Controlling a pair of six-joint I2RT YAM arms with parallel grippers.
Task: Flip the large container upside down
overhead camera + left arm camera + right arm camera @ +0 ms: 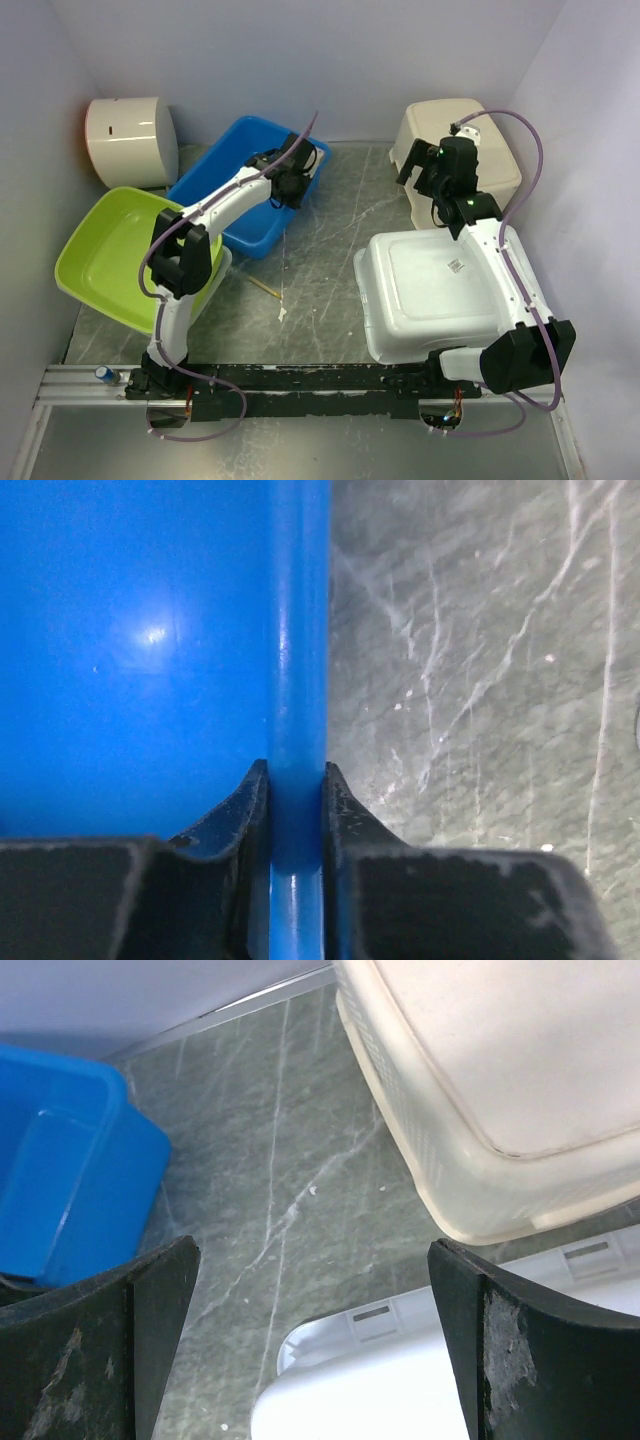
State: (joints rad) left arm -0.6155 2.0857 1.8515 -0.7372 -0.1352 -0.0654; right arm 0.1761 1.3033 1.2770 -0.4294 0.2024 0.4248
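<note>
The large container (435,290) is the blue tub at the back; a glossy white tub lies base up on the right of the table, with a small label sticker (455,266) on its base. Its far corner shows in the right wrist view (400,1380). My right gripper (430,180) is open and empty above the white tub's far edge (315,1260), touching nothing. My left gripper (290,185) is shut on the right rim of the blue tub (230,190). In the left wrist view the jaws (296,775) pinch that blue rim (298,630) between them.
A cream perforated basket (450,140) stands upside down at the back right, just beyond the white tub. A lime green tub (110,250) leans at the left. A white rounded box (130,140) sits at the back left. A small stick (265,288) lies mid-table.
</note>
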